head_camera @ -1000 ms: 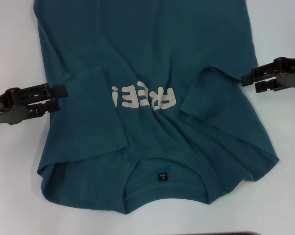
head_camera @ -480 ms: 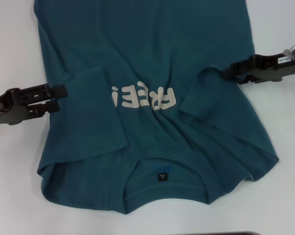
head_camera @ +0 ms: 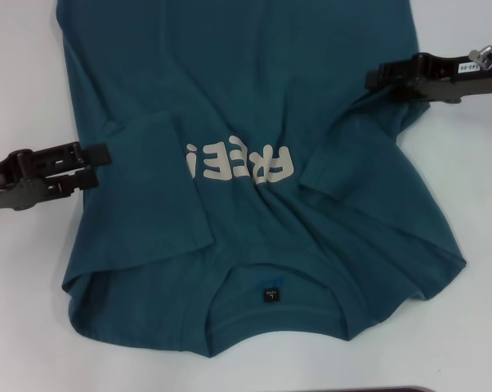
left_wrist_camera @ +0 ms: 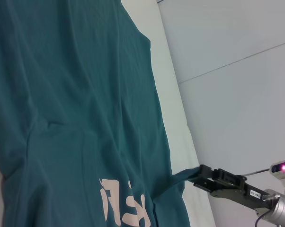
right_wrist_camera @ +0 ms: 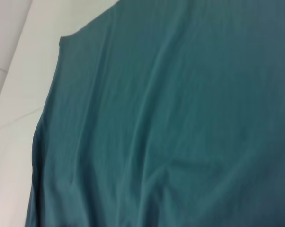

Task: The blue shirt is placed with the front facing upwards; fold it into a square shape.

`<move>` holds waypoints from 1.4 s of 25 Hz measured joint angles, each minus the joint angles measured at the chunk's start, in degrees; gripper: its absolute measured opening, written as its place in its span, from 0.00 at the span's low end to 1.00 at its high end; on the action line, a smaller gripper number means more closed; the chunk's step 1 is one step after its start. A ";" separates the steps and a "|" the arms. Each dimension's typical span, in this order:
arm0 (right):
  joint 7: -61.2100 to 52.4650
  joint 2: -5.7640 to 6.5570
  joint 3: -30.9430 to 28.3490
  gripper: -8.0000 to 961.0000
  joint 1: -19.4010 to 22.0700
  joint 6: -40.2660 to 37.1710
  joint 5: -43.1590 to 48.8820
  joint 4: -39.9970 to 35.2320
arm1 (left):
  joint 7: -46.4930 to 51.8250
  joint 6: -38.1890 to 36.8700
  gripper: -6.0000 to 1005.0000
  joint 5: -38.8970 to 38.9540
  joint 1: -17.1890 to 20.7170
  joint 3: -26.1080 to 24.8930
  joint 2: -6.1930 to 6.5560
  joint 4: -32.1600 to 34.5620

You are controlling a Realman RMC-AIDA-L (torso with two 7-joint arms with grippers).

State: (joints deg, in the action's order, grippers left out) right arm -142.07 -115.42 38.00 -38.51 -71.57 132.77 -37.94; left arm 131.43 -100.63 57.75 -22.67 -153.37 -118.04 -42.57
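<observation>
The blue shirt (head_camera: 246, 90) lies front up on the white table (head_camera: 21, 73). Its collar and dark neck label (head_camera: 270, 295) are nearest me, and the cream lettering (head_camera: 239, 162) reads upside down. My right gripper (head_camera: 377, 79) is part open at the shirt's right side edge, which it holds raised and drawn inward over the cloth. The left wrist view shows that gripper (left_wrist_camera: 200, 173) holding up a peak of fabric. My left gripper (head_camera: 103, 155) rests at the shirt's left edge, open. The right wrist view is filled by the shirt (right_wrist_camera: 180, 118).
White table surface shows on both sides of the shirt. The sleeves are folded in over the body, leaving creases near the lettering. A thin dark strip (head_camera: 393, 389) sits at the table's near edge.
My right gripper has moved away from me and towards the shirt's middle, pulling the right side edge with it. The left gripper has stayed where it was.
</observation>
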 joint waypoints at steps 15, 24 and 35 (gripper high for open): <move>0.12 0.16 3.07 0.67 -1.30 9.92 -0.44 3.12 | -0.12 0.52 0.81 0.00 -0.54 0.00 0.00 0.74; 11.23 4.30 0.25 0.67 0.95 -9.69 -14.52 -0.69 | -0.89 0.51 0.80 -0.01 -0.32 0.00 0.29 0.74; 18.61 6.47 -3.87 0.66 6.54 -26.27 -22.32 2.67 | -7.98 -3.00 0.80 -0.22 1.34 0.01 0.36 1.32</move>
State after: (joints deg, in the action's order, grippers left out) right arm -123.46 -108.96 34.13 -31.96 -97.85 110.45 -35.26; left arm 123.45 -103.62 57.53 -21.33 -153.36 -117.67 -41.25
